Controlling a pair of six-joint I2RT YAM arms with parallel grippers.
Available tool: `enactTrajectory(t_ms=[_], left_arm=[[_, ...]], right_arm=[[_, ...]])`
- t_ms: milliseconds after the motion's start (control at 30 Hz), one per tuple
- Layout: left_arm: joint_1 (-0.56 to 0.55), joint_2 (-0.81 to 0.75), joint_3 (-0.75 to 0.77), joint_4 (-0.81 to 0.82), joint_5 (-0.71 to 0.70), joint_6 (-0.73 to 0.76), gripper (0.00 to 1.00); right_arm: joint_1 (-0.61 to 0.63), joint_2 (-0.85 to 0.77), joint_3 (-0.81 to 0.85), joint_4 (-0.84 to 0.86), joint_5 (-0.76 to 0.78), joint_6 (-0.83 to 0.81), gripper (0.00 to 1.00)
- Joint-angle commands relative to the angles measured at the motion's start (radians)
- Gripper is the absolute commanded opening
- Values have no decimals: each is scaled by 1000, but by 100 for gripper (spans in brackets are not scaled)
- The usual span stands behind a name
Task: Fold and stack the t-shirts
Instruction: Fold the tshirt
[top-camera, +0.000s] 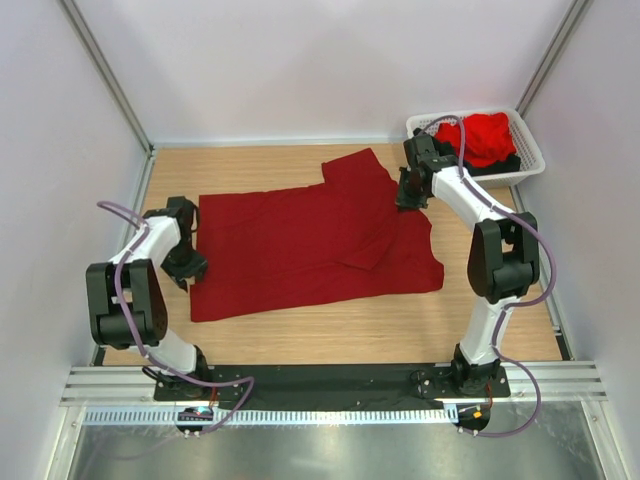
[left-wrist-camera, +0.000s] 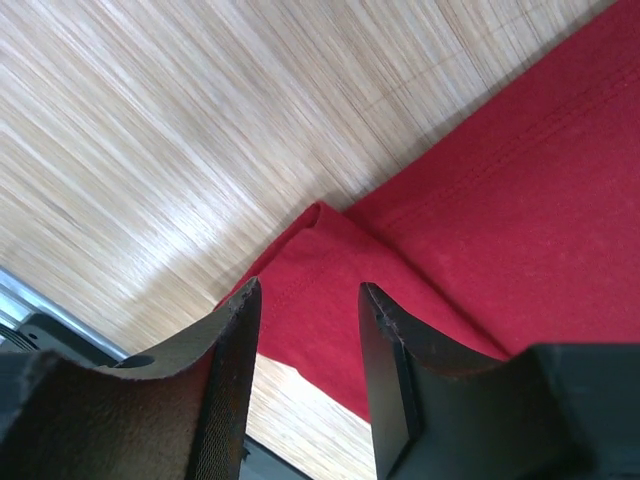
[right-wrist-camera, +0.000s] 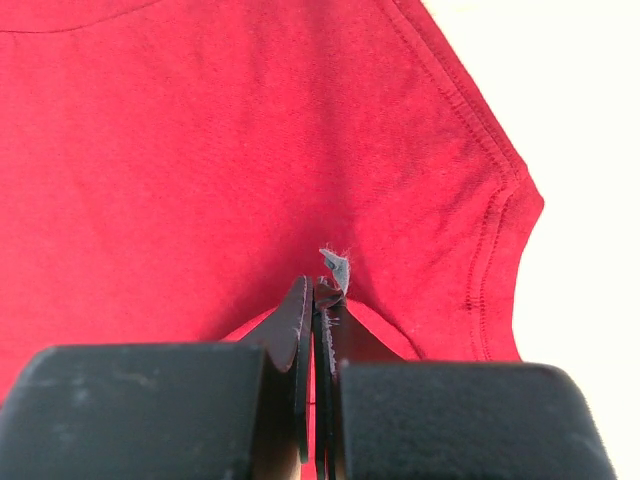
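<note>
Crimson t-shirt (top-camera: 300, 245) lay spread, not yet folded or stacked; right gripper (right-wrist-camera: 318, 290) pinched its cloth, left gripper (left-wrist-camera: 310, 295) gaped over its hem corner

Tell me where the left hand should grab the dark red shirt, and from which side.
Probably by the raised fold on its left hem, coming in from the left, over the table: the dark red shirt is doubled up off the wood there, right at the left hand.
</note>
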Motion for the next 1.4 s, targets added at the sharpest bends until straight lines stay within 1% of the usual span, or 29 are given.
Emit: enactTrajectory(t_ms=[0,267,400,467,567,600,700,767,900,933,1067,1133,1167,1200,1267,1367], left_arm=[[6,13,29,36,-33,34,45],[8,85,41,78,-52,65,44],[6,99,29,120,-50,74,42],[6,108,29,127,-48,84,39],[6,125,32,136,-44,94,31],[8,124,32,137,-41,95,26],[6,111,32,139,-36,94,19],[6,98,24,141,-33,95,18],[8,72,20,121,-32,94,1],[6,62,18,114,-30,94,0],[6,12,3,85,-21,89,0],[5,-27,-6,75,-24,91,0],[6,-40,-11,73,-32,91,0],[6,-62,-12,68,-35,92,0],[8,-74,-14,62,-33,95,0],[6,-85,-8,58,-33,100,0]], right_arm=[[1,-39,17,24,-9,6,1],[0,-45,-20,50,-13,6,1],[1,-53,-39,55,-19,5,1],[1,-53,-42,56,-18,6,1],[1,-54,-42,52,-18,6,1],[0,-54,-40,52,-21,5,1],[0,-59,-42,49,-19,3,1],[0,-60,-43,49,-18,3,1],[0,-69,-42,32,2,5,1],[1,-76,-40,24,7,8,1],[-8,-138,-48,-5,60,43,1],[-17,-190,-106,41,66,83,1],[-22,-256,-131,86,74,96,1],[-28,-281,-175,108,85,124,1],[-32,-329,-195,127,92,138,1],[-35,-336,-185,122,106,146,1]])
